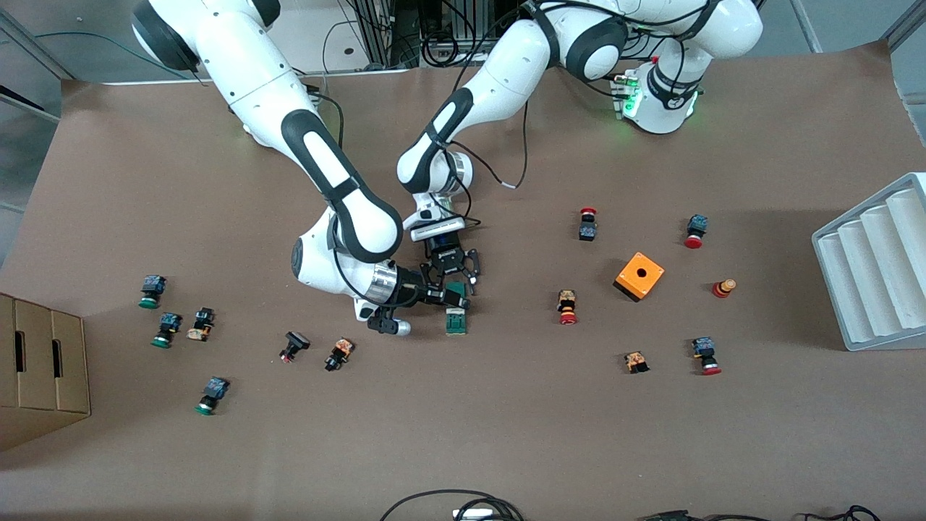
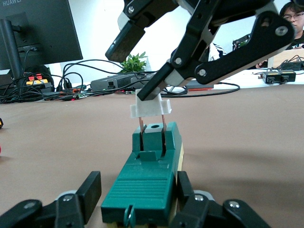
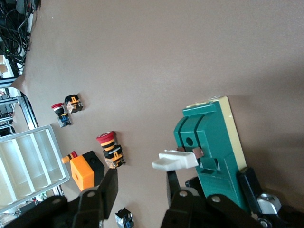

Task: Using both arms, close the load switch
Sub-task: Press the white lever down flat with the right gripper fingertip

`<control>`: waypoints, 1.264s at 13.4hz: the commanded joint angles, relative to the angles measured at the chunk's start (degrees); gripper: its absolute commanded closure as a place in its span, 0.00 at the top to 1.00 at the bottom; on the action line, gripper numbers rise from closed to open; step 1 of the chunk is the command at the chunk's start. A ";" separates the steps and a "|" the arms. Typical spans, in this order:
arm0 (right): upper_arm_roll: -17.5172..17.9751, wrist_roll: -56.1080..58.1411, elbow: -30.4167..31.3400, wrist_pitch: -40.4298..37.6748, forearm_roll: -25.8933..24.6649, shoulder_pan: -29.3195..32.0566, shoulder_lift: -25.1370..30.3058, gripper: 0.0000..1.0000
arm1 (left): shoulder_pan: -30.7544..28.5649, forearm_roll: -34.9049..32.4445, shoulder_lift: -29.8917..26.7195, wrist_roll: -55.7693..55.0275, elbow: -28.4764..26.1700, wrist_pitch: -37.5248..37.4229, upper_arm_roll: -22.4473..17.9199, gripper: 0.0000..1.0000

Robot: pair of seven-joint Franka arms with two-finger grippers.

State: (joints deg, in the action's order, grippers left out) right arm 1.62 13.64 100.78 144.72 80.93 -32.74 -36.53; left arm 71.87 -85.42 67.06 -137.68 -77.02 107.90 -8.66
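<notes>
Brown paper is seen to cover the desk (image 1: 506, 434) in the front view. The load switch (image 1: 456, 318), a narrow green block, is found lying near the middle of the desk, well apart from the orange box (image 1: 639, 276), which stands toward the left arm's end. Small push buttons are scattered at both ends. The left claw (image 1: 457, 288) is lowered onto the end of the switch that lies farther from the front camera. The right claw (image 1: 438, 297) is brought in from the right arm's end, just above the same block. A white ribbed tray (image 1: 875, 268) is noted at the left arm's edge of the desk.

In the left wrist view, the left claw (image 2: 137, 190) is seen open around both long sides of the switch (image 2: 147, 180), so the body is not pinched. The white lever (image 2: 149, 107) is raised on two thin metal blades. The right claw (image 2: 137, 69) is held spread above it, one fingertip (image 2: 151, 91) touching the lever's upper edge.

In the right wrist view, the right claw (image 3: 140, 185) is confirmed spread, with nothing gripped; one finger (image 3: 173, 183) is placed against the lever (image 3: 173, 160). The switch (image 3: 213, 142) is seen flat on the paper, with a finger of the left claw (image 3: 249, 183) set against its cream side.
</notes>
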 commanded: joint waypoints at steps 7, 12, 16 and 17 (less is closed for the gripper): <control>-0.39 -0.28 -3.49 0.57 -0.15 0.14 -2.58 0.50 | -0.42 3.06 1.59 -1.45 -4.10 -4.81 0.31 0.71; -0.48 -0.28 -3.93 0.57 -0.15 0.14 -3.02 0.50 | -0.42 3.06 1.59 -1.45 -4.10 -4.81 0.31 0.71; -0.48 -0.28 -4.45 0.57 -0.15 0.14 -3.54 0.50 | -0.42 3.15 1.59 -1.45 -4.10 -4.81 0.31 0.71; -0.48 -0.28 -4.80 0.57 -0.15 0.14 -3.81 0.50 | -0.42 3.15 1.59 -1.45 -4.10 -4.81 0.40 0.71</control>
State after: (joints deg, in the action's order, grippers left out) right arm 1.33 13.64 99.03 144.72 80.93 -32.74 -37.86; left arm 71.88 -85.42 67.07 -137.69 -77.02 107.79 -8.65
